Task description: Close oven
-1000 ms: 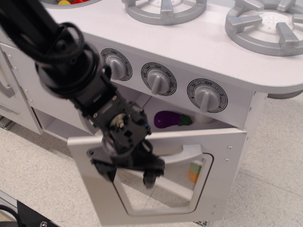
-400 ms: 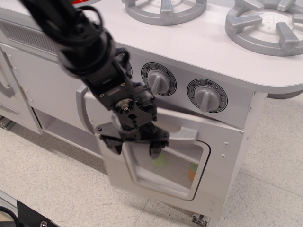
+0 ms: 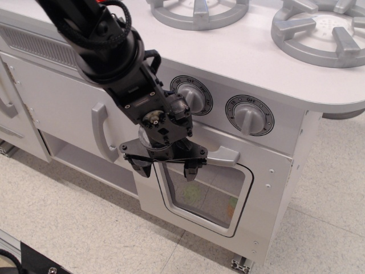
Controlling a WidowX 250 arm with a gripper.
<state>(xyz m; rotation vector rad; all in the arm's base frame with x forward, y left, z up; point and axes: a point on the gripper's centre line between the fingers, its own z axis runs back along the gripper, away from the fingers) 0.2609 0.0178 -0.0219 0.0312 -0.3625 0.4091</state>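
The white oven [image 3: 268, 188] sits under the grey knobs, and its door with the rounded clear window [image 3: 208, 194] stands upright against the cabinet front. The grey bar handle [image 3: 223, 156] runs across the door's top. My black gripper [image 3: 164, 168] is open, its fingers [image 3: 190, 170] spread and pressed against the door just below the handle's left end. Blurred coloured shapes show behind the window.
A plain white cupboard door with a vertical grey handle [image 3: 101, 131] is to the left. Three grey knobs, such as the right one [image 3: 250, 116], sit above the door, one partly hidden by my arm. Grey burner rings [image 3: 319, 25] lie on the countertop. Speckled floor below.
The oven door has swung sideways from standing well open to flat against the cabinet. My gripper has moved toward the cabinet with it, and the purple eggplant inside is now hidden.
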